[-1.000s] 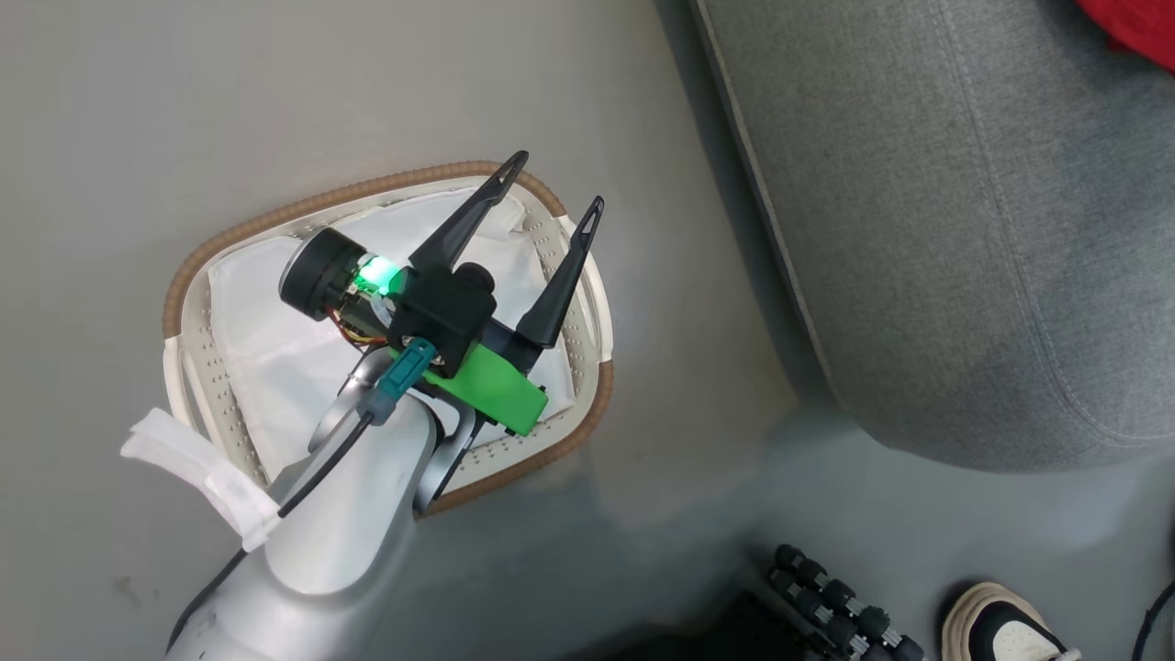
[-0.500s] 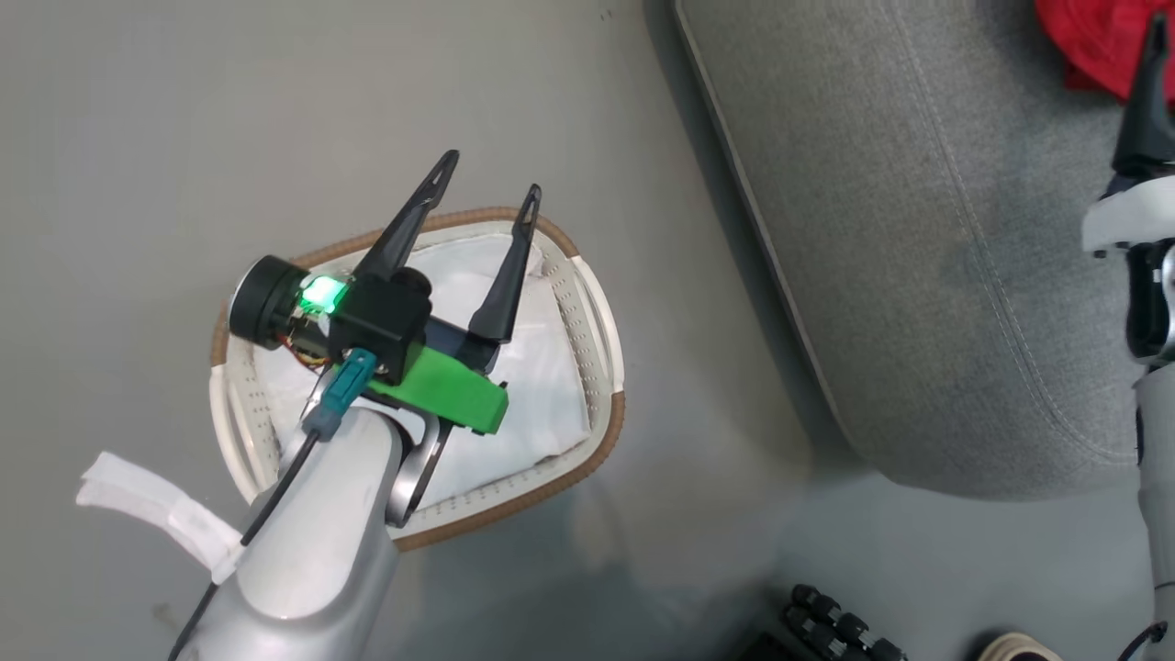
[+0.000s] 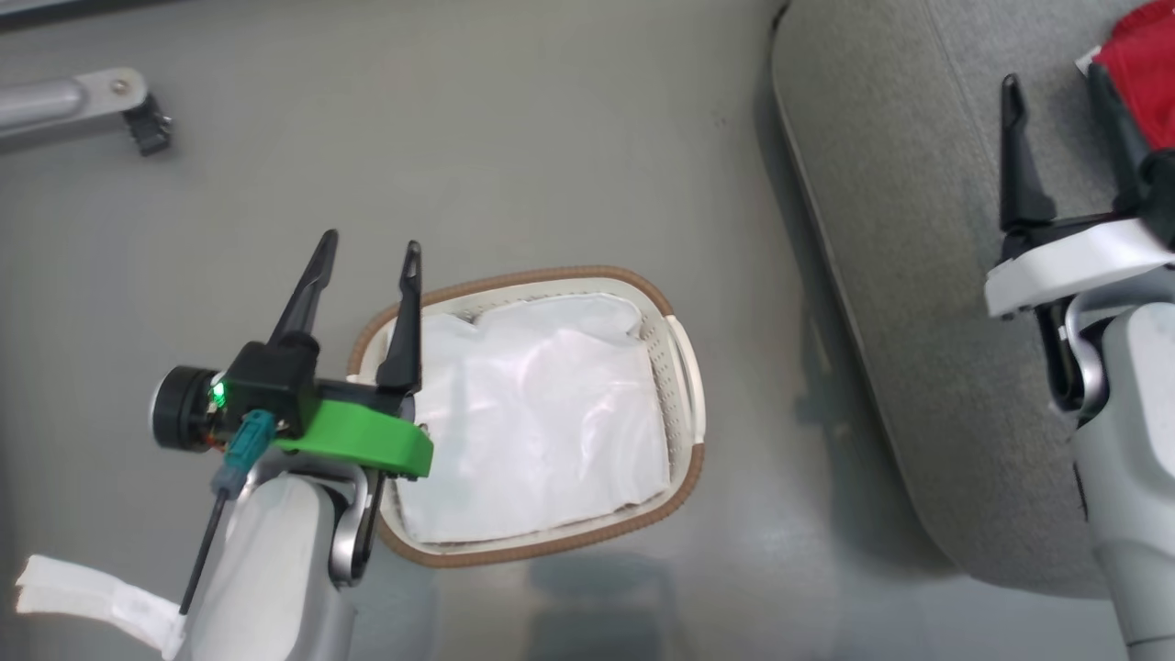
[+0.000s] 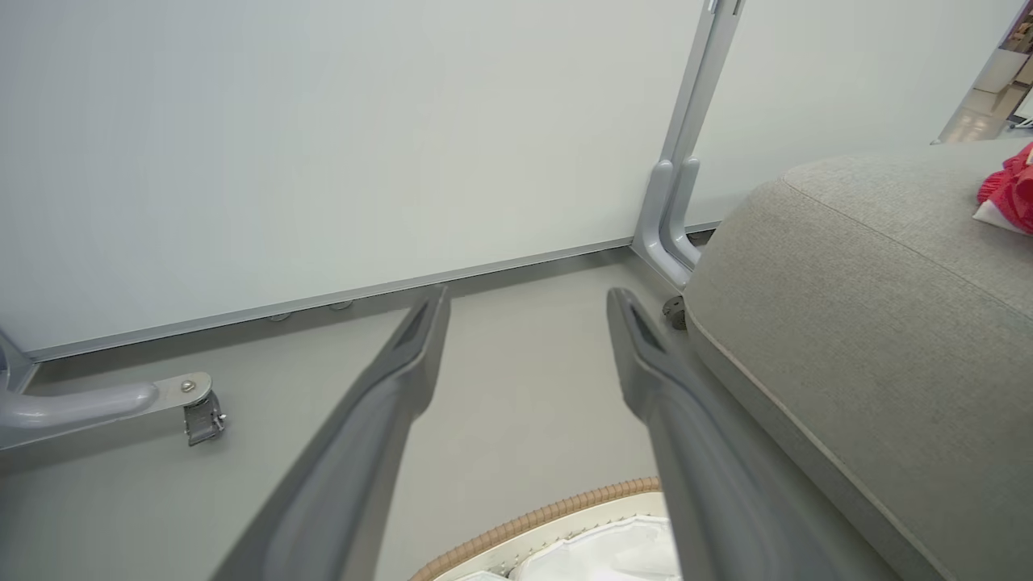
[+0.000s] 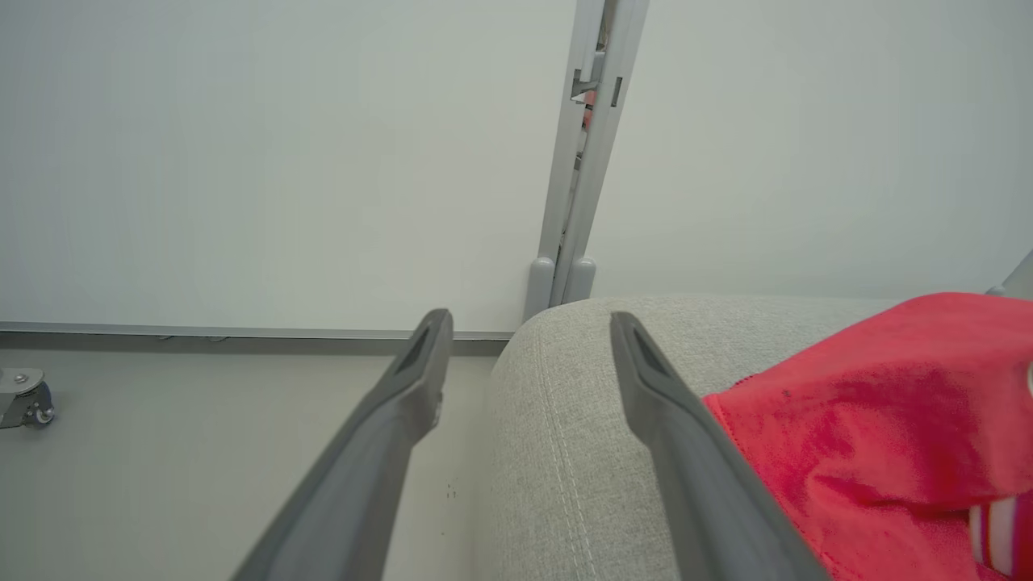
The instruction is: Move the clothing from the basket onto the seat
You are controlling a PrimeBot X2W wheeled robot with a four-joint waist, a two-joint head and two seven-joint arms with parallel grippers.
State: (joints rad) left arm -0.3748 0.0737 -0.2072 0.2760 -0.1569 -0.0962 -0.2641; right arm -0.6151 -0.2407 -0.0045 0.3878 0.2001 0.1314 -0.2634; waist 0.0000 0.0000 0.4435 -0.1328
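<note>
The white basket (image 3: pixel 551 274) with a brown rim stands on the floor and holds just its white liner (image 3: pixel 532 413). My left gripper (image 3: pixel 369 246) hangs open and empty over the basket's left rim; the left wrist view shows the gripper (image 4: pixel 526 297) above the basket rim (image 4: pixel 549 516). The grey seat (image 3: pixel 900 275) fills the right side. Red clothing (image 3: pixel 1143 73) lies on it at the top right. My right gripper (image 3: pixel 1053 81) is open above the seat, beside the clothing (image 5: pixel 871 420), its right finger against the red cloth without gripping it.
A grey frame leg with a caster (image 3: pixel 83 106) lies on the floor at the far left. A pale wall with a grey post (image 4: pixel 678 161) stands behind the seat. Bare floor surrounds the basket.
The head camera has shifted. My left gripper has moved from over the basket's middle to its left rim. My right gripper has come further into view over the seat.
</note>
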